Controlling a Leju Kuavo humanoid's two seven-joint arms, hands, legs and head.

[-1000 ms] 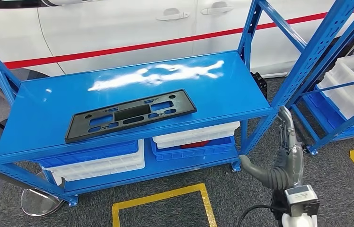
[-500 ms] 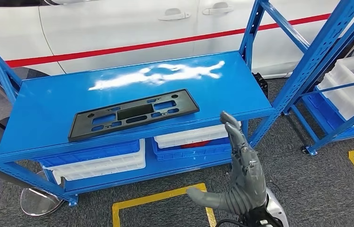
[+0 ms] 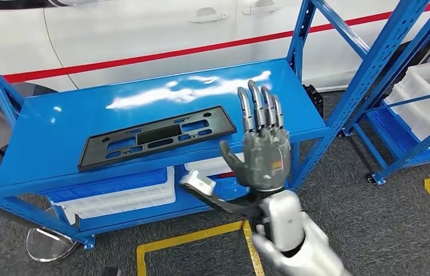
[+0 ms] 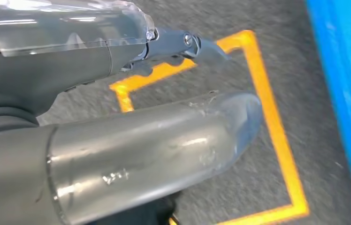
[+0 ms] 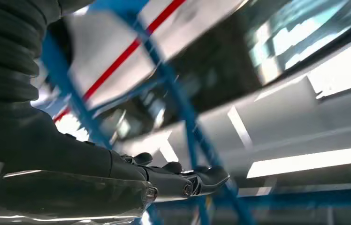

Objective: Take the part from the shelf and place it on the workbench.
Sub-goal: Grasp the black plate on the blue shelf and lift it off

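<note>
Where shelf (image 3: 57,144) gleams, flat black slotted part (image 3: 158,137).

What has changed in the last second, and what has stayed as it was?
The right hand has risen from low beside the shelf's right post and moved left; it is now raised in front of the blue shelf, fingers straight and apart, holding nothing. Nothing was taken hold of or let go. The black part lies as before on the shelf top, untouched, and the bins below have not moved.
</note>
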